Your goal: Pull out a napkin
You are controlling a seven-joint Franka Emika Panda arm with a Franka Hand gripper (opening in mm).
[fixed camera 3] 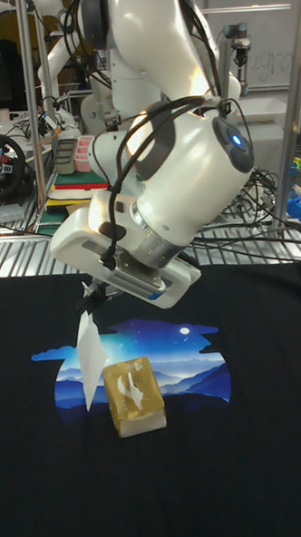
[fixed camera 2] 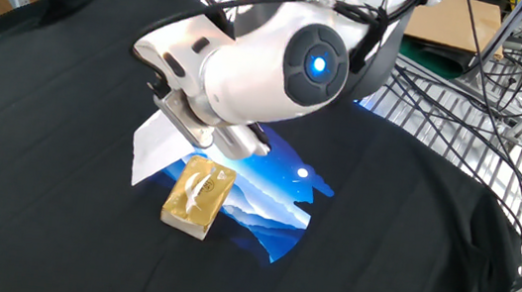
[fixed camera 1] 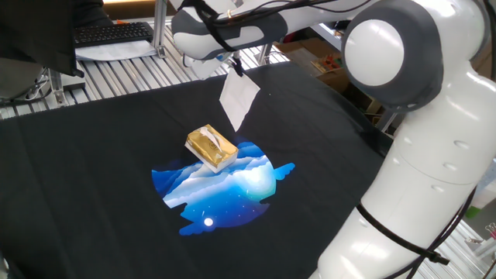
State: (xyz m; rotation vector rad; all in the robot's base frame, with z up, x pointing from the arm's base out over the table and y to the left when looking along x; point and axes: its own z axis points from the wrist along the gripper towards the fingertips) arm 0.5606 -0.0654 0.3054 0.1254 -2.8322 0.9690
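On the black cloth [fixed camera 1: 93, 155], atop its blue print, the golden pack [fixed camera 1: 211, 147] lay flat. Just past the pack's far side and well above it, the napkin [fixed camera 1: 238, 99] hung free in the air, clear of the pack's slot, long axis running downward to a limp lower corner. Its top corner was pinched at the gripper [fixed camera 1: 233, 67], fingers closed on the sheet, directly overhead. I judged the pull essentially done; any further move would only carry the sheet away from the pack.
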